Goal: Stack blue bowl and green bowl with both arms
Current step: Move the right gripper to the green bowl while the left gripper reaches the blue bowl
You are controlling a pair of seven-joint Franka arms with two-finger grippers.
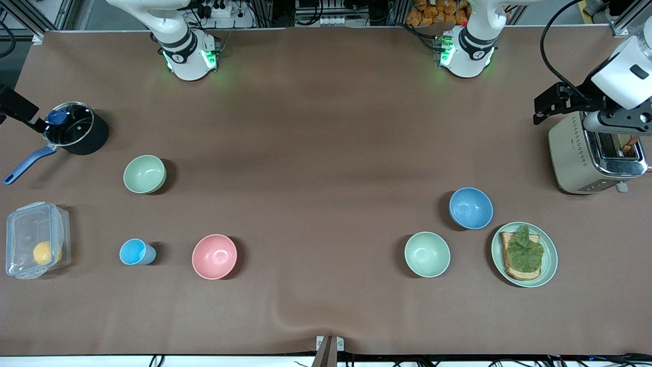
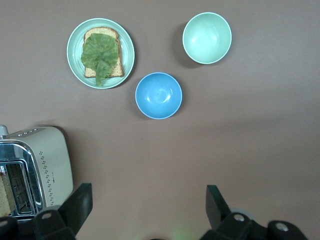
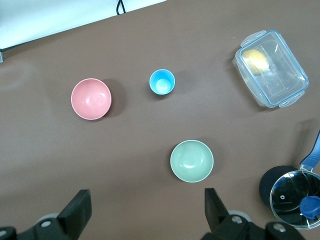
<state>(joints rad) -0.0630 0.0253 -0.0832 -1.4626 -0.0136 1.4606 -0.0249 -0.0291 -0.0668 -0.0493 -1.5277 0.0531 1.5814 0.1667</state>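
Both grippers' fingers (image 2: 80,202) (image 3: 80,205) spread wide, empty, high above the table (image 1: 326,127). Risk: grabbing the paler mint-green bowl (image 1: 427,254) instead of the sage-green matte bowl (image 1: 144,174), far from the round matte blue bowl (image 1: 470,207).

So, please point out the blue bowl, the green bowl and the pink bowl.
blue bowl (image 1: 470,207), front view, inner bottom.
green bowl (image 1: 144,174), front view, inner bottom.
pink bowl (image 1: 214,256), front view, inner bottom.

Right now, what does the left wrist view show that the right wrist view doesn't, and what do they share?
Only the left wrist view: the blue bowl, a mint-green bowl, the plate with toast and lettuce, the toaster, and the open left gripper.

Only the right wrist view: the green bowl, pink bowl, light-blue cup, plastic container, pot, and the open right gripper.

Shared: only the brown table cover.
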